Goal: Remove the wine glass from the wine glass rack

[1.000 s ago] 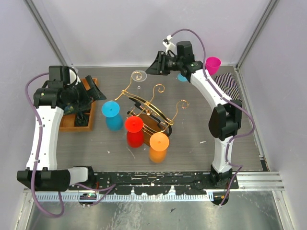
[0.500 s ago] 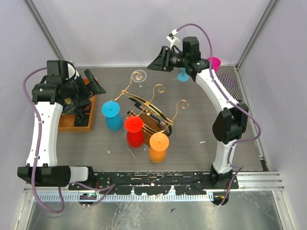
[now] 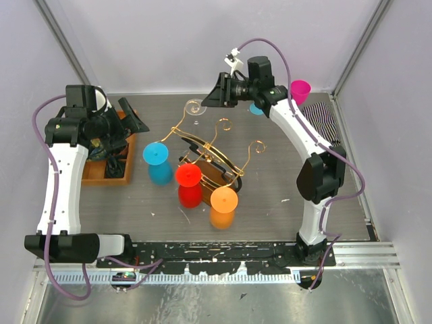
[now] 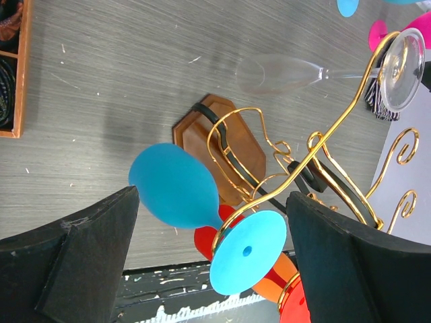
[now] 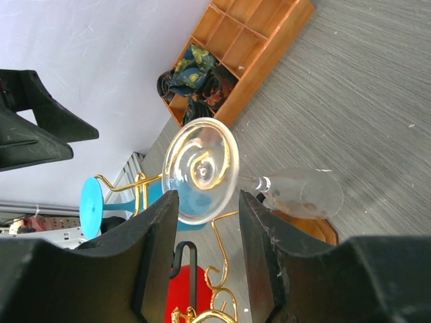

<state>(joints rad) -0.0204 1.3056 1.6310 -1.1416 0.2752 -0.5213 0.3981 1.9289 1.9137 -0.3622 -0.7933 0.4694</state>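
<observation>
The wine glass rack (image 3: 214,150) is a gold wire stand on a brown wooden base (image 4: 217,138) at mid-table. A clear wine glass (image 3: 196,106) hangs on its far arm, with blue (image 3: 157,154), red (image 3: 188,175) and orange (image 3: 224,198) glasses on the other arms. My right gripper (image 3: 214,96) is open just right of the clear glass's foot. In the right wrist view the foot (image 5: 201,170) sits just beyond the gripper (image 5: 207,202), untouched, and the bowl (image 5: 304,193) lies to the right. My left gripper (image 3: 133,120) is open and empty. In its wrist view the blue glass (image 4: 176,186) hangs ahead of the gripper (image 4: 212,202).
An orange compartment tray (image 3: 113,164) with dark items stands at the left under my left arm. A pink cup (image 3: 300,88), a small blue item (image 3: 256,108) and a striped cloth (image 3: 321,121) are at the back right. Walls close in the table on three sides.
My right gripper rose, then came left towards the clear glass's foot. My left arm lifted slightly a second ago and has held still since.
</observation>
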